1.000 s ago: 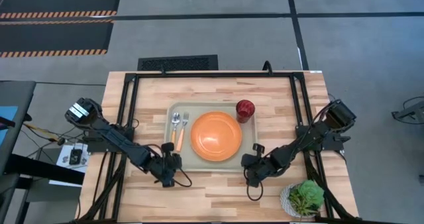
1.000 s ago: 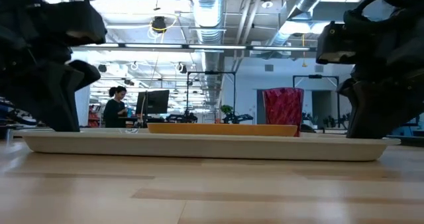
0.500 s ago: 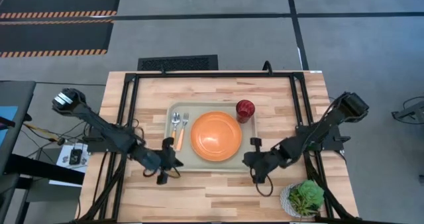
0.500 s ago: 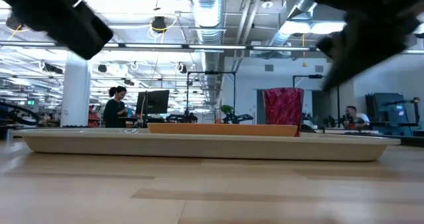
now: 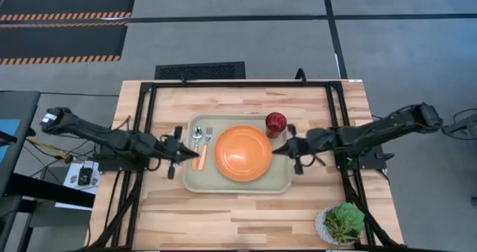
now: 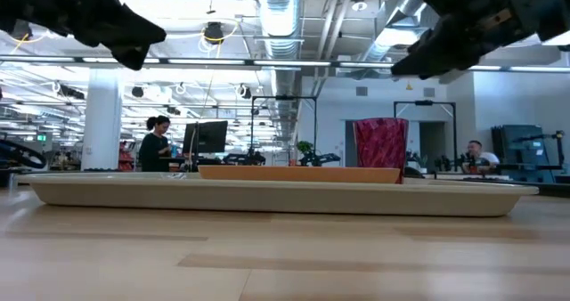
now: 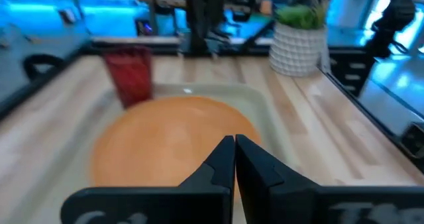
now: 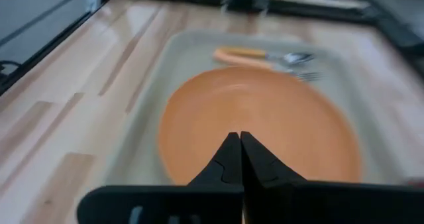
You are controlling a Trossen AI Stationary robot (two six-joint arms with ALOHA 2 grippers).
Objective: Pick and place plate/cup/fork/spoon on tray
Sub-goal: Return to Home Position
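The pale tray (image 5: pixel 223 186) lies mid-table. On it lie the orange plate (image 5: pixel 243 153), the dark-red cup (image 5: pixel 276 123) standing upright at its far right corner, and the spoon (image 5: pixel 197 135) and fork (image 5: pixel 208 135) flat along its left side. My left gripper (image 5: pixel 194 152) hovers shut over the tray's left rim, near the cutlery handles, pointing at the plate (image 7: pixel 172 141). My right gripper (image 5: pixel 276 149) hovers shut at the tray's right rim, pointing at the plate (image 8: pixel 265 128). Both are empty and show high above the tray (image 6: pixel 267 196) in the low view.
A white pot with a green plant (image 5: pixel 343 224) stands at the table's near right corner. A black frame (image 5: pixel 149 125) runs along the table's left, right and far sides. Beyond the table, people sit at desks (image 6: pixel 156 145).
Both grippers have risen from the table beside the tray's near corners and gone toward the far edge, ending at the tray's left and right sides. Each has tipped from pointing steeply down to nearly level, facing the plate. The dishes and tray have stayed put.
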